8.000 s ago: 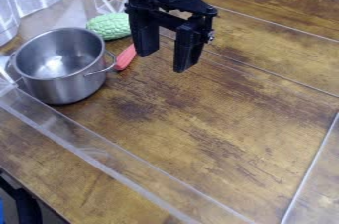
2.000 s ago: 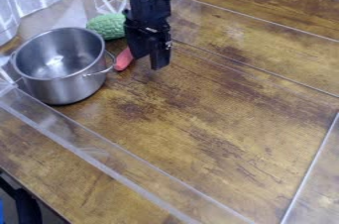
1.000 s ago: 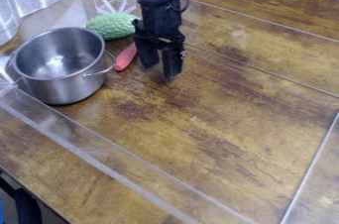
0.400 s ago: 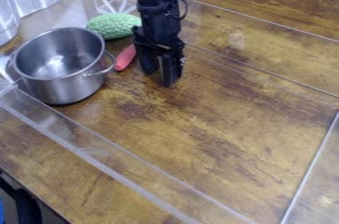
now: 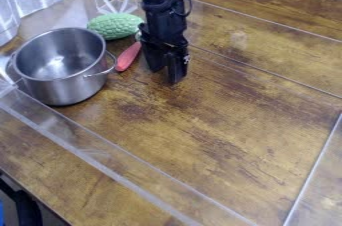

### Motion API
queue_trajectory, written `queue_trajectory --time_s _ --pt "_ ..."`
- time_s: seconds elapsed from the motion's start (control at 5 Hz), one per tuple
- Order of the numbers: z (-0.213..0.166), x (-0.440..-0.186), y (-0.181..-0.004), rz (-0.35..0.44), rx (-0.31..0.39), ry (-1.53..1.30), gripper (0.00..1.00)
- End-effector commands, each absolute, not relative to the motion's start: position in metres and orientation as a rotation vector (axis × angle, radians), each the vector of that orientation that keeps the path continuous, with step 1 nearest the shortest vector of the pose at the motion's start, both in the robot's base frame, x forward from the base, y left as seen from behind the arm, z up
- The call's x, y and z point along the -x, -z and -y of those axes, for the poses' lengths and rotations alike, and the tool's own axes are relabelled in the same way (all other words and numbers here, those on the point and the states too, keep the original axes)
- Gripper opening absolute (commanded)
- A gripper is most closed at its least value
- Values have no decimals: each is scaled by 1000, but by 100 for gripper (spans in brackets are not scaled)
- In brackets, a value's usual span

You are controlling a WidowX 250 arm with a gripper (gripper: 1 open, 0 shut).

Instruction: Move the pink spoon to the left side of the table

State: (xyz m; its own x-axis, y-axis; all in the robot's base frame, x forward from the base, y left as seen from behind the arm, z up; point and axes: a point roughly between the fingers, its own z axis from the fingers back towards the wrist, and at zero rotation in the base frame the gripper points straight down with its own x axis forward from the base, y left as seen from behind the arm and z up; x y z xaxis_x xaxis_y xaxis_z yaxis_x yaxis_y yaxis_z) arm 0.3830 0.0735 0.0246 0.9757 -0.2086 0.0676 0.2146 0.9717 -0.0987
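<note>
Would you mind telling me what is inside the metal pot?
The pot looks empty: only its shiny bare bottom shows. The near inner wall is hidden by its rim. The pink spoon lies outside, beside it.

1. A mock kitchen set up on a test bench: a steel pot and a green knobbly toy vegetable stand on a worn wooden counter.
2. Clear plastic strips cross the wood (hardly a household habit).
3. A black robot arm stands over it.
</note>
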Motion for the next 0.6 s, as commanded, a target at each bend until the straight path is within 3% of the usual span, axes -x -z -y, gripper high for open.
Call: queue_trajectory --time_s 0.0,0.4 --pt "-70 -382 -50 125 109 163 100" --pt "-61 -387 -77 213 128 111 100"
